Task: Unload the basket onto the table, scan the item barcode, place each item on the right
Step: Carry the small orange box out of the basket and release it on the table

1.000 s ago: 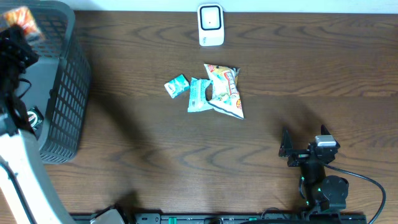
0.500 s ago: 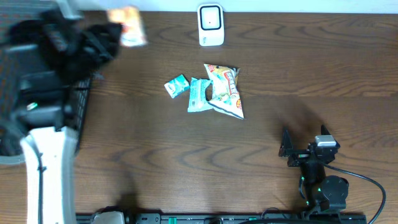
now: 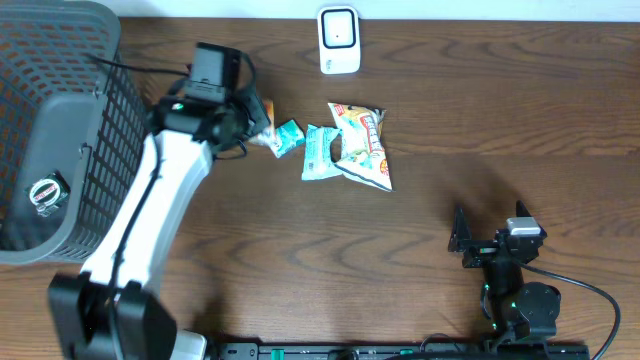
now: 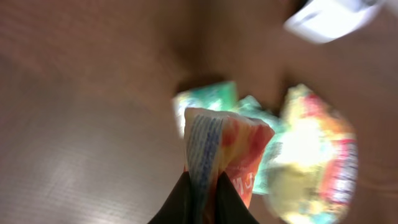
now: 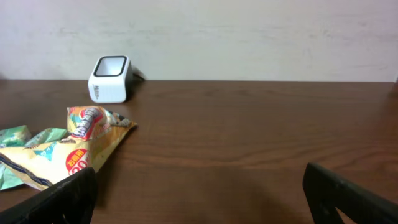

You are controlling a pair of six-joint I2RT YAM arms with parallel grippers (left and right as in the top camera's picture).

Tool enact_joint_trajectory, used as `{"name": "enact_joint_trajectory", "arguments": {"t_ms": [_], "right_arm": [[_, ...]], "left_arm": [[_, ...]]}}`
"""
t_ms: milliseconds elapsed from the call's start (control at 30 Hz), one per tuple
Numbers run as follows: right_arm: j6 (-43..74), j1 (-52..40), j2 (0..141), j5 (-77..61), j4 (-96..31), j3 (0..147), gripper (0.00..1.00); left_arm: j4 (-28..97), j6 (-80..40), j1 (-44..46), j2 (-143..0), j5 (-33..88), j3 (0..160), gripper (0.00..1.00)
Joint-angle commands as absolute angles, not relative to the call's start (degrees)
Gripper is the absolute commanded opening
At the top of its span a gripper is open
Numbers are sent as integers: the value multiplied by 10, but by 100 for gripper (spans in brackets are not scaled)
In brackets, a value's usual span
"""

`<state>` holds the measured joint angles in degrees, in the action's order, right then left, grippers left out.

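- A grey mesh basket (image 3: 110, 150) stands at the left end of the table (image 3: 300, 270).
- The left arm stretches from the near-left edge up across the wood. The left gripper (image 3: 252, 120) is pinched tight on an orange snack packet (image 4: 227, 149), just beside a small green packet (image 3: 287, 137).
- Further right a teal packet (image 3: 320, 152) and a yellow chip bag (image 3: 362, 148) overlap. The white scanner (image 3: 339, 40) stands at the far edge behind them.
- The right gripper (image 3: 488, 232) sits low at the front right, jaws spread wide and empty.

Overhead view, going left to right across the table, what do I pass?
Basket → left gripper pinching an orange packet → small green packet → teal packet → yellow snack bag → open right gripper.
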<state>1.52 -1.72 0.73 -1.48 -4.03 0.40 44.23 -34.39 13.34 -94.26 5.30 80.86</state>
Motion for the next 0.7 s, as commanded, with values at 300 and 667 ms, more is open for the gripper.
{"name": "enact_joint_trajectory", "arguments": {"t_ms": [300,667], "right_arm": [[21,-15,6,-12,-43,4,99],[21,-15,6,-12,-43,4,99]], "left_arm": [[470,-368,199,-1107,15,808,7],[423,-356,197,-1115,21,814,43]]}}
